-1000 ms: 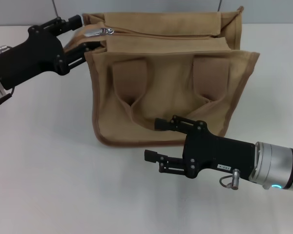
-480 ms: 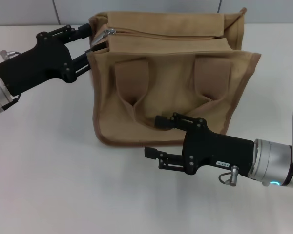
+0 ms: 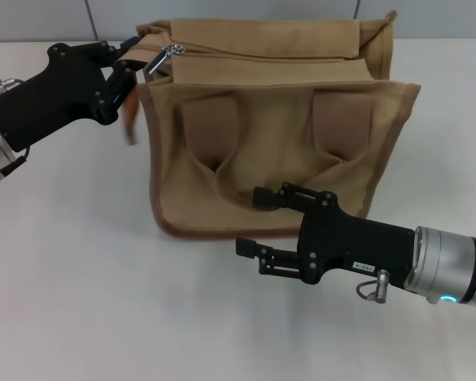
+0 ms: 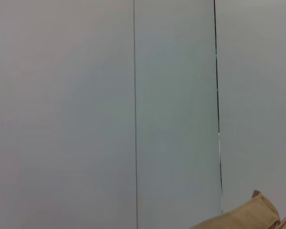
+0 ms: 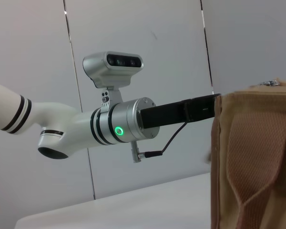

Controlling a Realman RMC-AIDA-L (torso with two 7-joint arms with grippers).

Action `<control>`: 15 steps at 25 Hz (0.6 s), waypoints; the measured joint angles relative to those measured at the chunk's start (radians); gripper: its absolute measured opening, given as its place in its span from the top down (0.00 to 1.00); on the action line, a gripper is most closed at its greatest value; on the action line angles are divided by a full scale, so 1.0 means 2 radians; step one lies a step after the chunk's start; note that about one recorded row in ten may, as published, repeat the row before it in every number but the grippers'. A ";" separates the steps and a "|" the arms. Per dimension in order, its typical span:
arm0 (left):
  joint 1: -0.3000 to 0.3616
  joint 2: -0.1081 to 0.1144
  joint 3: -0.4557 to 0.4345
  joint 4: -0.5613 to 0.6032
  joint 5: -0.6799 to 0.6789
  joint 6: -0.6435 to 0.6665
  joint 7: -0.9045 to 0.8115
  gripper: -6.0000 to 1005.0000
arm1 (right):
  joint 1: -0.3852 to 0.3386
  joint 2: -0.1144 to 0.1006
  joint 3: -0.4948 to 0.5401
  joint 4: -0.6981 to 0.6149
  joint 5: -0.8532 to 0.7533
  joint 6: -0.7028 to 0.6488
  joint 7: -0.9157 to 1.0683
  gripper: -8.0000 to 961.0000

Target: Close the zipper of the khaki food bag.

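A lab-style test cell is suggested: a plain white table (image 3: pixel 79 262) is backed by bare grey wall panels (image 4: pixel 86 114) split by thin dark seams.

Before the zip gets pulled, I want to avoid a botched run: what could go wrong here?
The left gripper sits at the bag's corner beside the pull tab, so it could miss the tab. Nothing holds the bag; the right gripper hangs open in front, so pulling may drag it.

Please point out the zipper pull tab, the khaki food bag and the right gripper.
zipper pull tab (image 3: pixel 163 56), head view, on the silver metal tab.
khaki food bag (image 3: pixel 274 151), head view, on the front panel between the straps.
right gripper (image 3: pixel 250 222), head view, between its fingertips.
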 joint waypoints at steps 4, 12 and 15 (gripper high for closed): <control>0.000 -0.001 0.001 -0.001 -0.002 0.001 0.000 0.91 | 0.000 0.000 0.003 0.000 0.000 -0.004 0.000 0.27; -0.005 -0.001 0.004 -0.025 -0.051 0.042 -0.003 0.97 | -0.021 -0.002 0.062 -0.002 0.000 -0.124 0.007 0.27; -0.010 -0.001 0.004 -0.026 -0.057 0.052 -0.020 0.97 | -0.025 -0.002 0.084 -0.002 0.000 -0.140 0.008 0.27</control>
